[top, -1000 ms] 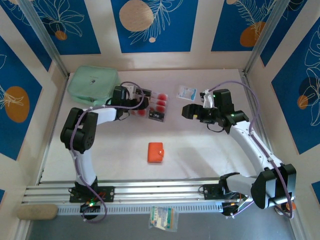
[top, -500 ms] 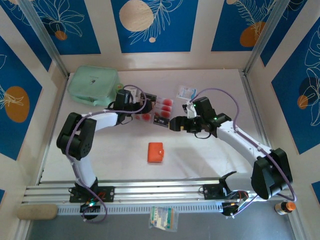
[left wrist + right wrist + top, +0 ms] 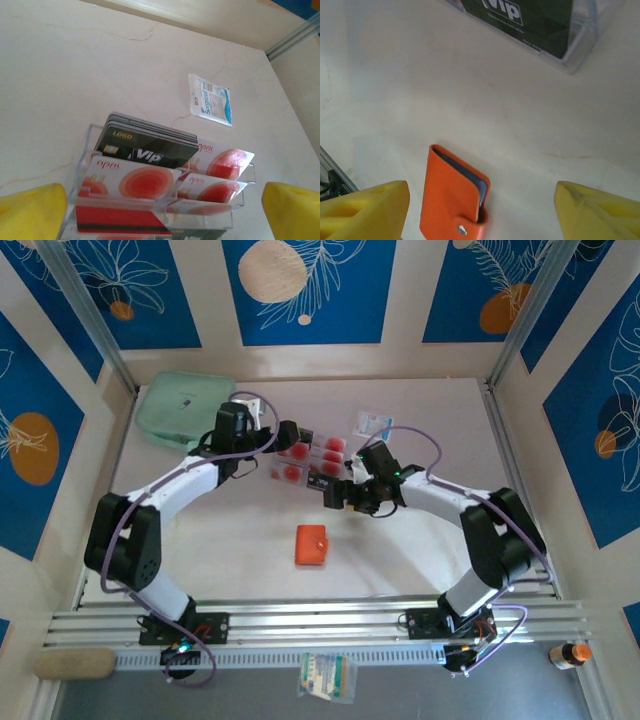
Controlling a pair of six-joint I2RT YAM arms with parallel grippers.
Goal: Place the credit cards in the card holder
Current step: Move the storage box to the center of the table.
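Note:
Several credit cards, pale with big red round marks, stand in a clear tiered rack together with black VIP cards. My left gripper is open, its yellow fingertips either side of the rack's near end. From above, the credit cards lie just right of the left gripper. The orange card holder lies snapped shut on the table. In the right wrist view it sits between the spread fingers of my open right gripper, nearer the left one. In the top view the right gripper hovers just behind and right of the card holder.
A mint-green zip pouch sits at the back left. A small surgical packet lies behind the rack, also in the left wrist view. The rack's corner is just beyond the right gripper. Bare table surrounds the holder.
My right arm has swung left and toward the near edge, from beside the rack to just behind and right of the orange card holder. The left arm has shifted slightly back along the rack.

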